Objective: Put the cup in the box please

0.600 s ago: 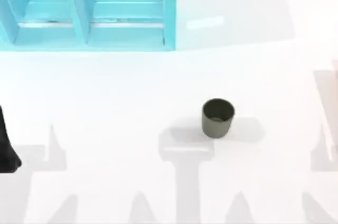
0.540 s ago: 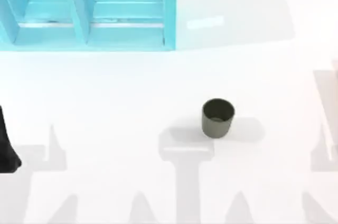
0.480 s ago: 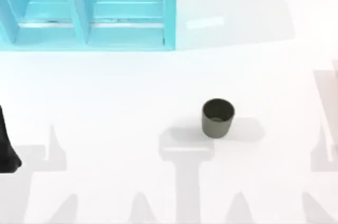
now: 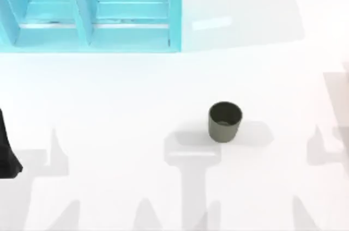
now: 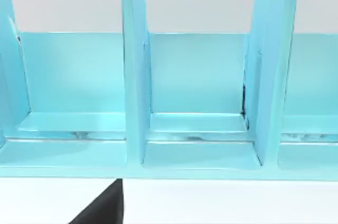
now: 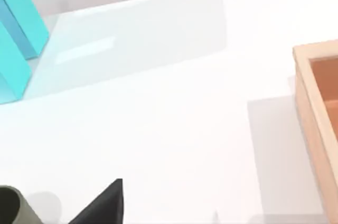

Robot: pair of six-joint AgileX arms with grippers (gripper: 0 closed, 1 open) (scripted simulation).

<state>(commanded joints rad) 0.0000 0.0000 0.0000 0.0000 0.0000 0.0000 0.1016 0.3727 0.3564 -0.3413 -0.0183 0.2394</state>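
Top view entry: cup (image 4: 225, 122) stood upright, untouched, mid-table (image 4: 120, 95). Wooden box (image 6: 317, 108) lay toward the right. Step: approach. My right fingers, spread untellable, needed to straddle the cup.

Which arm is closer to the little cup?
Right, probably: its fingertip is just beside the cup, while the left arm is far off at the table's left edge.

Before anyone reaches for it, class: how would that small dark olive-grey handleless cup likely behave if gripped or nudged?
The small dark olive-grey handleless cup stands upright on the white table, mouth up, so a low push would probably slide it rather than tip it. Its plain matte sides suggest a fair grip, though its slight taper might let it slip downward. Knocked over, its round body would likely roll.
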